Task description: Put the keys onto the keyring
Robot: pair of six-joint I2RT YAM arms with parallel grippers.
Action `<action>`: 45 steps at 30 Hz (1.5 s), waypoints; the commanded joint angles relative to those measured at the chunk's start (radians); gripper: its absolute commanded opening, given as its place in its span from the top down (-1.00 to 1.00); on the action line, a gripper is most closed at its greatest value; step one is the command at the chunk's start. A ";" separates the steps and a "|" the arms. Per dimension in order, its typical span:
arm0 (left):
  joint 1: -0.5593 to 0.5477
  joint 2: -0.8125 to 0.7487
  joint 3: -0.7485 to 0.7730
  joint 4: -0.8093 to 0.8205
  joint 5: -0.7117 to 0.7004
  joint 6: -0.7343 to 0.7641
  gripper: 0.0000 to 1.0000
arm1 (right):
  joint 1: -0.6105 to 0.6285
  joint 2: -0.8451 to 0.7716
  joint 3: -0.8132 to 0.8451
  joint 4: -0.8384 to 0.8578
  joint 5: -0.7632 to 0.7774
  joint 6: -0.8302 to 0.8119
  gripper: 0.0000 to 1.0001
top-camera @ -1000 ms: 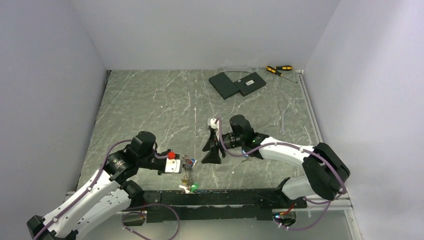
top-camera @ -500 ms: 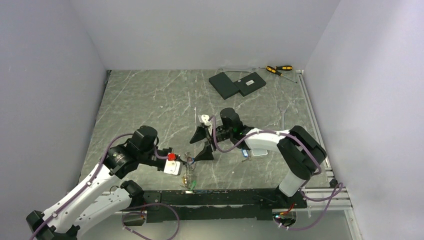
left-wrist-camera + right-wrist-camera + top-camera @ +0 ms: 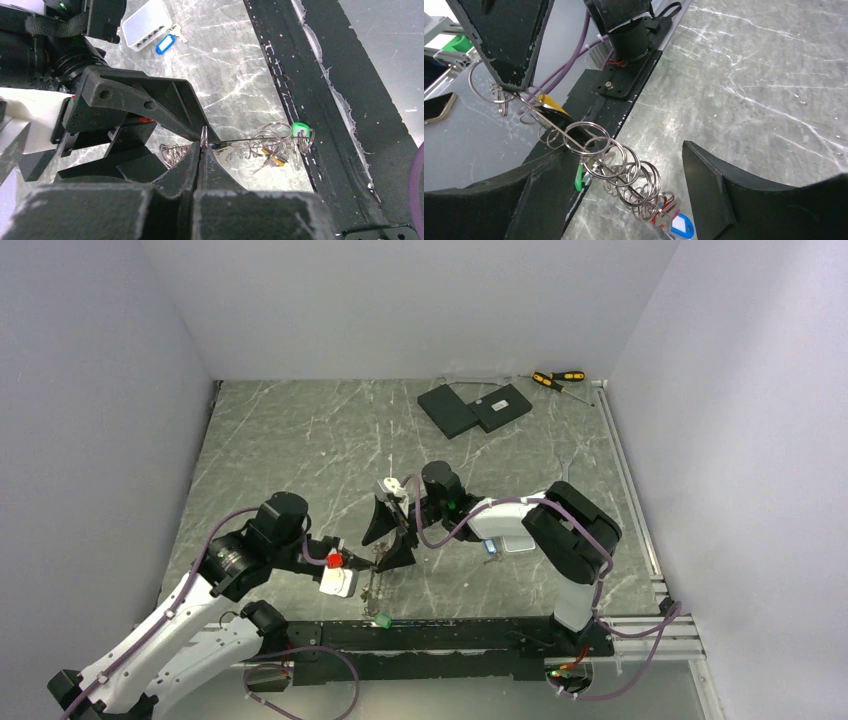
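Overhead, the left gripper (image 3: 350, 576) and the right gripper (image 3: 389, 538) meet near the front rail (image 3: 470, 632). The keyring (image 3: 375, 578) lies between them, running from the left one toward the rail, with a green tag (image 3: 381, 619) at its low end. A blue-tagged key (image 3: 490, 548) lies on the table (image 3: 300, 440) beside a pale slab (image 3: 515, 540), partly under the right arm. Two black slabs (image 3: 475, 407) and screwdrivers (image 3: 556, 378) sit at the far edge.

From the left wrist, the left gripper's fingers (image 3: 180, 165) are pressed together on the thin wire of the keyring. The wire runs off to the right, strung with small rings (image 3: 267, 136) and grey keys (image 3: 272, 160), and ends in the green tag over the black rail. The right gripper's black fingers stand just behind.

From the right wrist, the right gripper is spread wide and grips nothing. The keyring's row of small rings passes between its fingers, with a red tag (image 3: 659, 218) and a blue tag (image 3: 680, 226) hanging at the near end.
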 commanded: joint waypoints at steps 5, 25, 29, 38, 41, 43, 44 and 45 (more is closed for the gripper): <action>-0.004 -0.056 0.069 0.018 0.042 0.034 1.00 | -0.003 0.000 0.049 0.006 -0.067 -0.012 -0.05; -0.005 -0.172 0.022 -0.034 -0.103 -0.052 0.26 | -0.043 -0.339 0.105 -0.664 0.238 -0.348 1.00; -0.004 -0.165 0.031 -0.068 -0.120 -0.071 -0.17 | -0.041 -0.440 0.146 -0.828 0.385 -0.394 1.00; -0.005 -0.062 0.089 -0.019 -0.030 -0.226 -0.32 | 0.005 -0.579 0.168 -0.974 0.707 -0.468 1.00; -0.005 -0.033 0.103 0.036 -0.035 -0.303 -0.30 | 0.024 -0.596 0.170 -0.996 0.783 -0.491 1.00; -0.004 -0.027 0.100 0.103 -0.080 -0.362 -0.26 | 0.037 -0.599 0.176 -1.011 0.808 -0.500 1.00; -0.004 -0.023 0.088 0.153 -0.114 -0.401 -0.27 | 0.044 -0.599 0.177 -1.015 0.821 -0.501 1.00; -0.004 -0.018 0.080 0.191 -0.137 -0.424 -0.26 | 0.051 -0.600 0.177 -1.017 0.829 -0.503 1.00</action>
